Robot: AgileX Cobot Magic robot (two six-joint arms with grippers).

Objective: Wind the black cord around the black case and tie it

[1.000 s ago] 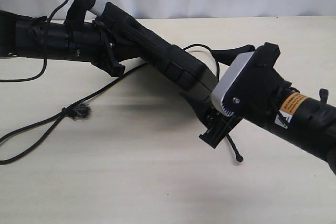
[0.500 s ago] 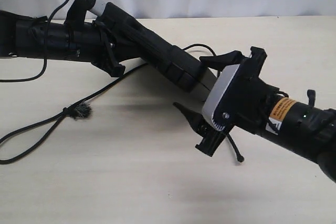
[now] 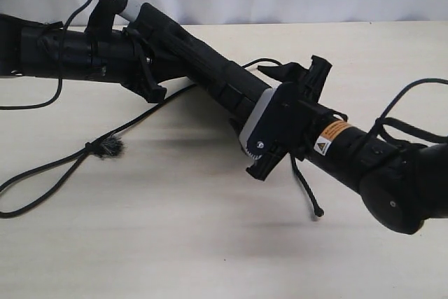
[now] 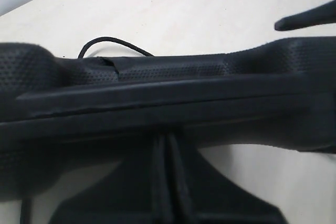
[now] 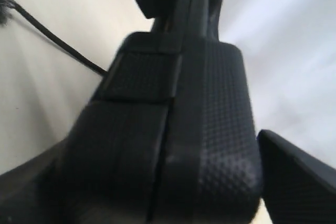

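Exterior view: the right gripper (image 3: 248, 97) is covering the lower end of the black case (image 3: 203, 61), jaws spread around it. The left gripper (image 3: 136, 47) is clamping the raised upper end, and the black cord (image 3: 133, 125) is trailing beneath. Left wrist view: the fingertips are showing in front of the case. Right wrist view: one finger (image 5: 294, 182) is standing clear of the case.

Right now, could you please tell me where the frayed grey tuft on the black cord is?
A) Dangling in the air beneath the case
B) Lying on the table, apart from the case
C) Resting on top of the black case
B: in the exterior view the grey tuft of the black cord lies flat on the table, off to the side of the black case and not touching it.
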